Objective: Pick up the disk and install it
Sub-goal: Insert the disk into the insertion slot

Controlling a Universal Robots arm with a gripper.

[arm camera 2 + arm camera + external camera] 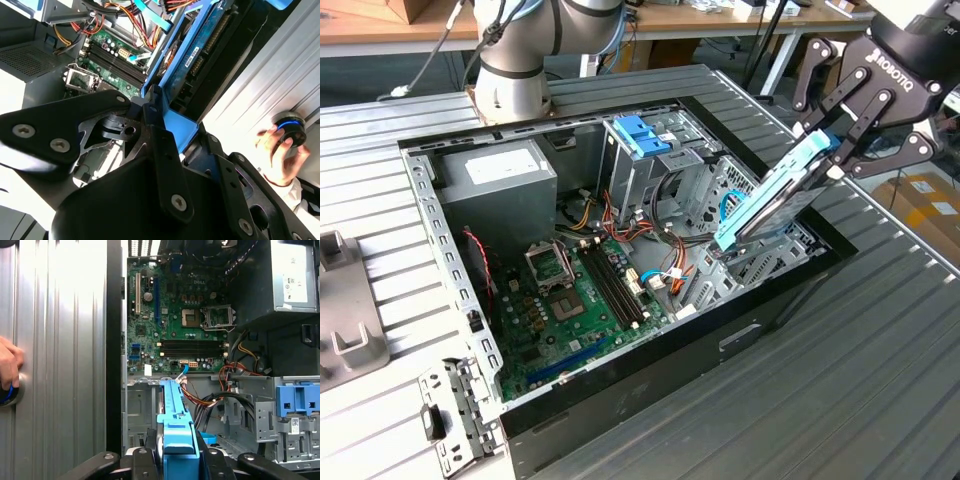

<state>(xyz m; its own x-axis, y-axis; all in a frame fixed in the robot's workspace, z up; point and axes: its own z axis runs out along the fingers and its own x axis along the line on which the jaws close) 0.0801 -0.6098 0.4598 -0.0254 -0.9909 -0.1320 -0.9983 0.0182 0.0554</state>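
Your end effector (835,150) is clamped on the disk (770,200), fingers pinching its upper blue end. In the exterior view the disk hangs tilted, top end leaning toward that view's right, lower end down inside the open PC case (620,385), at the case's end nearest that view's right. Can't tell whether the lower end touches the metal bay beneath it.

In the first wrist view you see the disk (175,425) edge-on, its light-blue carrier running away from the cam toward the motherboard (180,320), w/ black fingers (145,460) on both sides of the tab. In the second wrist view the disk (200,50) sits right beside the case's black side wall, circuit-board side visible.

Inside the case: green motherboard (585,300) w/ RAM slots, grey power supply (500,180) near the arm's base, and an upright drive cage w/ a blue bracket (642,135) on top, apart from the disk. Case lies on the ribbed metal tabletop (880,380).

A person's hand (280,155) rests on a round knob w/ a blue ring on the tabletop, well apart from the case.
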